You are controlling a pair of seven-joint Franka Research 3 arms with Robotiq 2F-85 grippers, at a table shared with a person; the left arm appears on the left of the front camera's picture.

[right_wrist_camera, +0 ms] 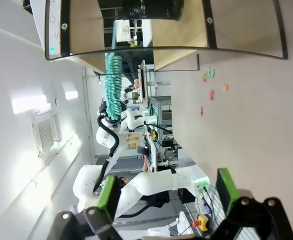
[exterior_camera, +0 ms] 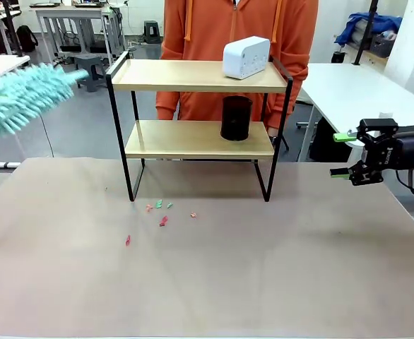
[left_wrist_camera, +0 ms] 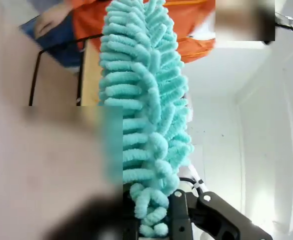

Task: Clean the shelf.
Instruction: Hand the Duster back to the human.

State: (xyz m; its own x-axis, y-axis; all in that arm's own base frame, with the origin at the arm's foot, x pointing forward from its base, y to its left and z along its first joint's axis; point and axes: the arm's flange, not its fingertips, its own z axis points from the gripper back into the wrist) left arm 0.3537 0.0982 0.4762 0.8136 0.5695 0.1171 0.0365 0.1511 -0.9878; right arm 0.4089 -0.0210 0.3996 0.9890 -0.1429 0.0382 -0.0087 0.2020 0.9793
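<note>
The shelf (exterior_camera: pixel 193 76) stands at the table's far middle, two light wooden boards in a thin black frame. A white box (exterior_camera: pixel 246 56) rests on its top board and a black mesh cup (exterior_camera: pixel 236 117) on the lower one. At the far left a fluffy teal duster (exterior_camera: pixel 20 97) hangs in the air, left of the shelf's top board. My left gripper (left_wrist_camera: pixel 154 231) is shut on the duster (left_wrist_camera: pixel 144 100) at its base. My right gripper (exterior_camera: pixel 345 155) hovers open and empty at the right edge; its green pads (right_wrist_camera: pixel 227 185) show in the right wrist view, where the shelf (right_wrist_camera: pixel 86 30) appears sideways.
Small red and green scraps (exterior_camera: pixel 162 212) lie on the brown table (exterior_camera: pixel 263 268) in front of the shelf. A person in an orange hoodie (exterior_camera: pixel 221 28) stands right behind the shelf. White tables (exterior_camera: pixel 355 92) flank the scene.
</note>
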